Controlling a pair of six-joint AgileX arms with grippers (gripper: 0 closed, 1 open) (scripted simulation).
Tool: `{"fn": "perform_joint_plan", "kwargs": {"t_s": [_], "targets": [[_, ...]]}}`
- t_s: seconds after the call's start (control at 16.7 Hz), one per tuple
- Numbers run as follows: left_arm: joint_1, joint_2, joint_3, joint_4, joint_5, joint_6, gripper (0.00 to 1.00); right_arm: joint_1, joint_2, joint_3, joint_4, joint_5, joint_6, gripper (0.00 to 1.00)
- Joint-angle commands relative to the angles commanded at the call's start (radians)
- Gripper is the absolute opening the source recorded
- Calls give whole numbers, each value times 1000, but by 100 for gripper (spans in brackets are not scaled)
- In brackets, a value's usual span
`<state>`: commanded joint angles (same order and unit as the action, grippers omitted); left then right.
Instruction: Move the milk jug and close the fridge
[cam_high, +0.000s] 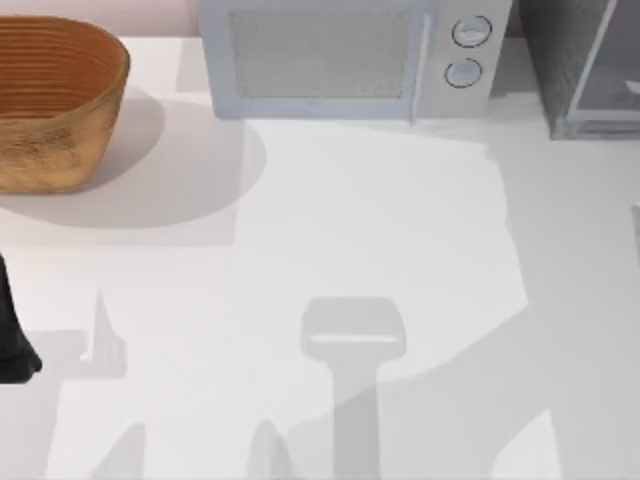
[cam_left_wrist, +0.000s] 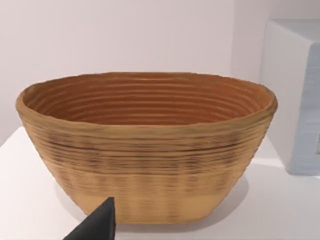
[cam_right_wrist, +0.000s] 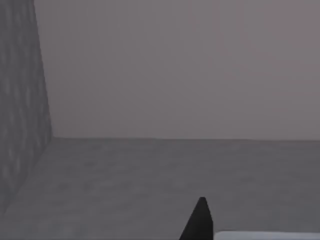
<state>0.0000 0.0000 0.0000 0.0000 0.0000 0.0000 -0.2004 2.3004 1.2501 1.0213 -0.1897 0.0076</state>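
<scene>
White and bare across its middle, the surface (cam_high: 380, 250) carries soft grey shadows. At the far left stands a woven basket (cam_high: 50, 100); the left wrist view faces it, with a pale wall behind. A light grey microwave (cam_high: 350, 55) with two round knobs stands at the far centre. The fridge (cam_high: 585, 65), dark grey with a pale framed door panel, stands at the far right. My left arm (cam_high: 15, 340) sits at the left edge. Whether either claw is open, I cannot tell. The right wrist view faces a grey floor and wall.
</scene>
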Motion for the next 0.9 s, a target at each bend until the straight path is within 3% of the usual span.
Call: {"fn": "perform_joint_plan", "kwargs": {"t_s": [0.3,0.9], "targets": [[0,0,0,0,0,0,100,-3,2,2,-1,-1,-1,0],[0,0,0,0,0,0,100,-3,2,2,-1,-1,-1,75]]}}
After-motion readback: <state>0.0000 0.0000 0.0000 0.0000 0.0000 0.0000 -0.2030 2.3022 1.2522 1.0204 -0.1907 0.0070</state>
